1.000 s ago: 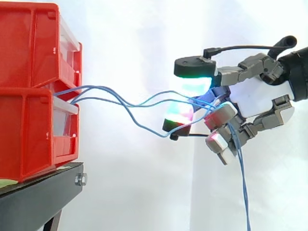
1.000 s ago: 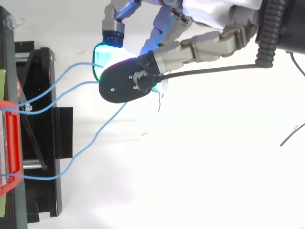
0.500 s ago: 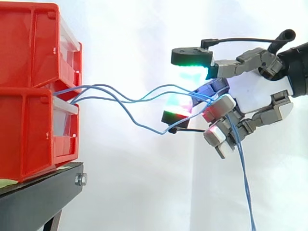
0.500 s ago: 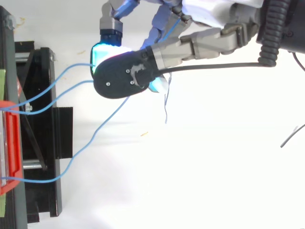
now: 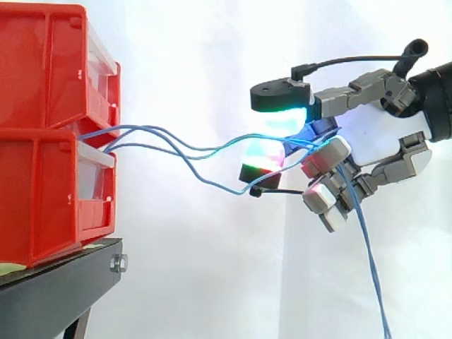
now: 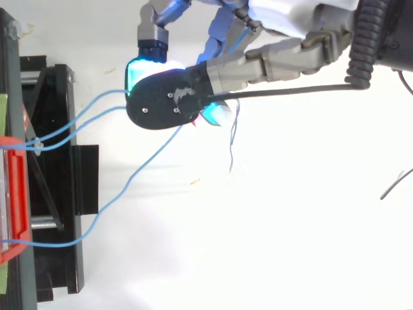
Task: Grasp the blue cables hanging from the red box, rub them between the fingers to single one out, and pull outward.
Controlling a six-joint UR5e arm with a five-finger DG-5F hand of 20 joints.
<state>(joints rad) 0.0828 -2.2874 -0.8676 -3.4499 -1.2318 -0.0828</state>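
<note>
Thin blue cables point(image 5: 176, 145) run from the gap between the two stacked red bins point(image 5: 49, 127) rightward into my hand point(image 5: 374, 141). In the top view the blue cables point(image 6: 97, 106) leave the bin edge point(image 6: 13, 194) and reach the glowing pads point(image 6: 145, 71). The hand is shut on the cables: a green-lit upper pad point(image 5: 282, 99) and a red-and-green pad point(image 5: 261, 159) close around them. Past the grip, the loose cable ends point(image 5: 367, 254) hang down below the hand. One cable point(image 6: 122, 194) sags lower than the other two.
The bins sit on a black stand point(image 5: 56, 289) at the left, before a white curtain. Between the stand and my hand there is open air. A thin dark wire point(image 6: 393, 184) lies at the right edge of the top view.
The hand has stayed in nearly the same place, and its upper pad has dropped closer to the lower one. The hanging cable ends have swung to the right.
</note>
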